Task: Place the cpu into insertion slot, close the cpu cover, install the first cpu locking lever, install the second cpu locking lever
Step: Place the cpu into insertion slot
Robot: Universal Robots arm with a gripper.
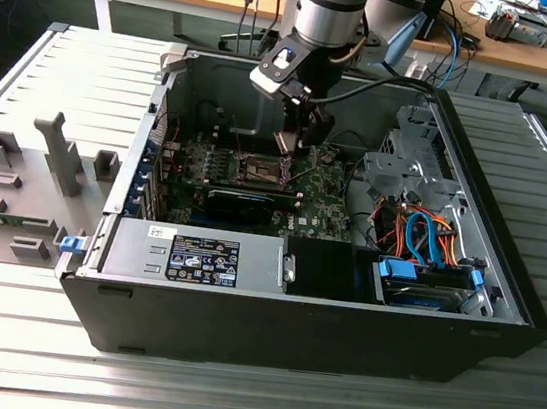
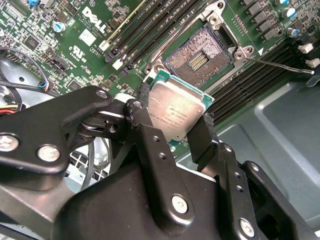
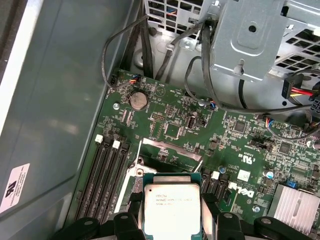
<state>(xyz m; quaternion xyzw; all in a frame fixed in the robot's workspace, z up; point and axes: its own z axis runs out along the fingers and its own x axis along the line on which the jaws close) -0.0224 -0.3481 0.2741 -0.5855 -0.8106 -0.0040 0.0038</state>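
Note:
My gripper [image 2: 172,119] is shut on the cpu [image 2: 176,111], a pale silver square plate held by two opposite edges between the black fingers [image 2: 145,137]. It hangs a short way above the insertion slot [image 2: 199,57], whose brownish contact field lies uncovered. In the first wrist view the cpu [image 3: 171,205] sits in front of the cpu cover [image 3: 170,148], which stands raised. A thin locking lever [image 2: 280,65] sticks out beside the slot, swung free. In the exterior view the gripper [image 1: 287,146] is inside the computer case, just over the insertion slot [image 1: 261,171].
Black memory slots [image 3: 107,175] flank the socket. A long black card [image 1: 239,198] lies close in front of it. A grey drive cage [image 1: 409,167] with orange and blue cables fills the exterior view's right. A grey labelled box [image 1: 196,255] sits at the front.

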